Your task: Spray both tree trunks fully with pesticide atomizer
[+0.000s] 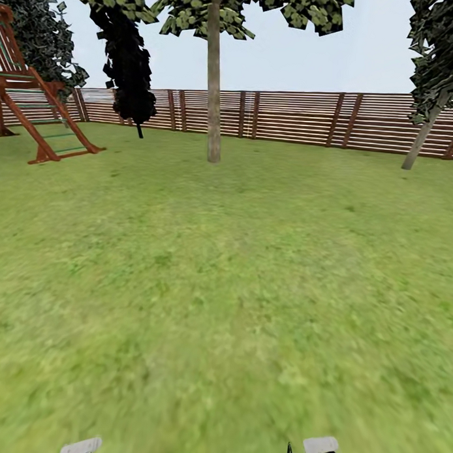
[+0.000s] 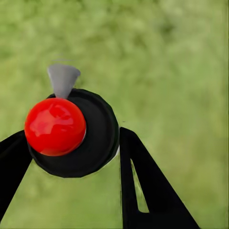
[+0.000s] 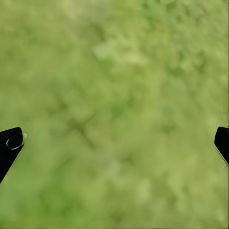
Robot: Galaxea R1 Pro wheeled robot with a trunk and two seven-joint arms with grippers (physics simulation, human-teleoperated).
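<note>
Two black fingers of my left gripper (image 2: pixel 71 157) clamp the small black pesticide atomizer with its round red top (image 2: pixel 55 126), my right gripper (image 3: pixel 114 143) hangs open over grass, so next I must approach the straight grey-brown tree trunk (image 1: pixel 213 89) far ahead.

No readable text anywhere, no label on the black bottle (image 2: pixel 76 138) with its red top, no sign on the wooden fence (image 1: pixel 289 117), no numbers
</note>
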